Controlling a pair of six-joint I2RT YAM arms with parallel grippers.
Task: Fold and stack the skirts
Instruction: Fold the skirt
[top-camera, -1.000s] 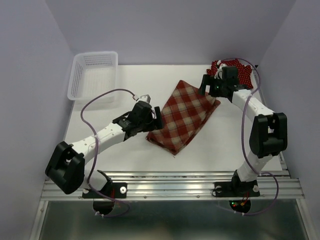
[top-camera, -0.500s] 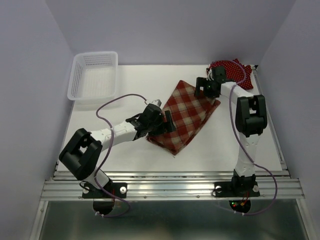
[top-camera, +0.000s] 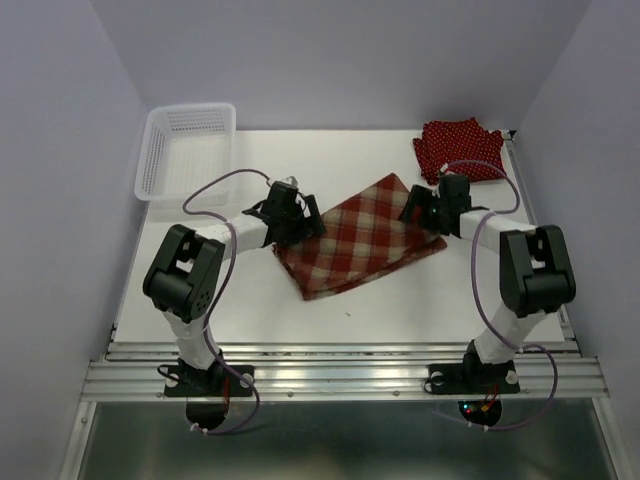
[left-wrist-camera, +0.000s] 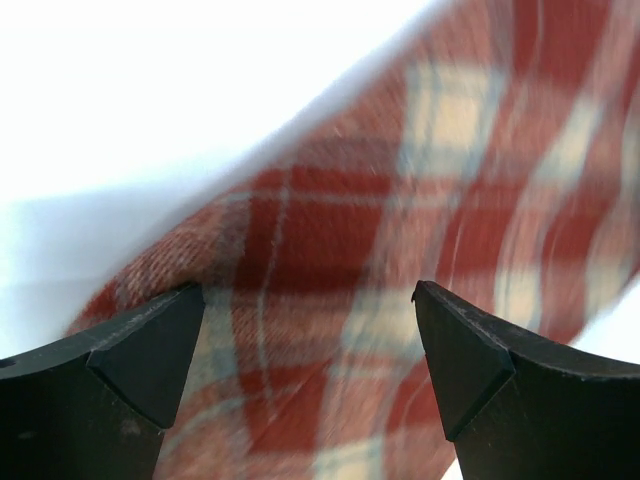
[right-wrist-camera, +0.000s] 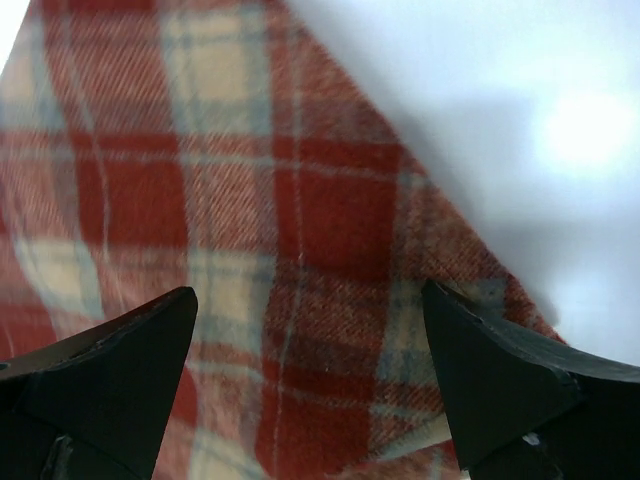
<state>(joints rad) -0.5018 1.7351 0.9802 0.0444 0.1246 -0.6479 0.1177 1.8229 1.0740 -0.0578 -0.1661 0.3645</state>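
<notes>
Flanking the folded plaid skirt (top-camera: 360, 238), the left hand (top-camera: 306, 224) and right hand (top-camera: 412, 211) gape wide, empty, likely poised to straighten it.

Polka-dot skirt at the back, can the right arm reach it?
Probably yes. The polka-dot skirt lies just behind the right gripper, which hangs open and empty over the plaid skirt, and nothing stands between them.
</notes>
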